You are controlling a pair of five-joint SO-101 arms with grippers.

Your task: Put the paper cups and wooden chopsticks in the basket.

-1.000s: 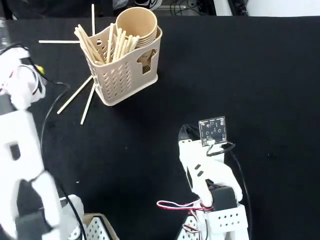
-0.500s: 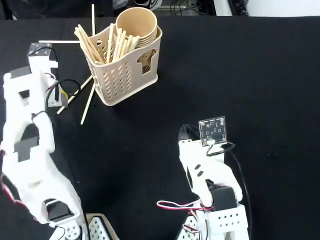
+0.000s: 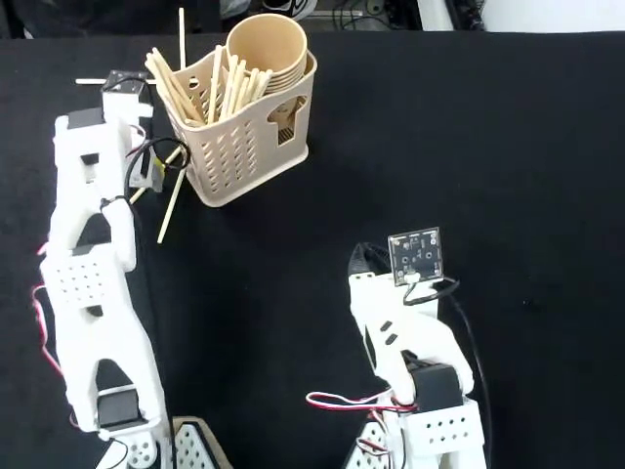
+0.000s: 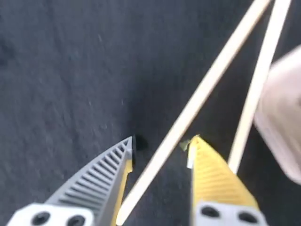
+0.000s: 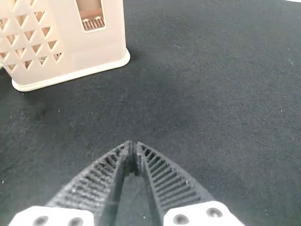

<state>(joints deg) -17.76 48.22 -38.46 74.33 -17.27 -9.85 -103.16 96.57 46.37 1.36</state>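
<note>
The beige basket (image 3: 249, 132) stands at the back left of the black table, holding stacked paper cups (image 3: 267, 47) and several wooden chopsticks (image 3: 195, 83). Two loose chopsticks (image 3: 173, 205) lie slanted on the table by the basket's left side. My left gripper (image 3: 148, 168) hangs over them. In the left wrist view the left gripper (image 4: 162, 141) is open, with one chopstick (image 4: 207, 87) lying between its fingers and the second chopstick (image 4: 258, 80) just outside the yellow finger (image 4: 214, 174). My right gripper (image 5: 134, 147) is shut on nothing, low over bare table in front of the basket (image 5: 66, 42).
Another chopstick (image 3: 90, 81) lies flat behind the left arm, and one (image 3: 182, 29) lies behind the basket. The right arm (image 3: 410, 332) rests at the front centre. A beige block (image 3: 195, 445) sits at the front left edge.
The left arm has swung from the table's left edge toward the basket and now stretches over the loose chopsticks. The right arm has not moved.
</note>
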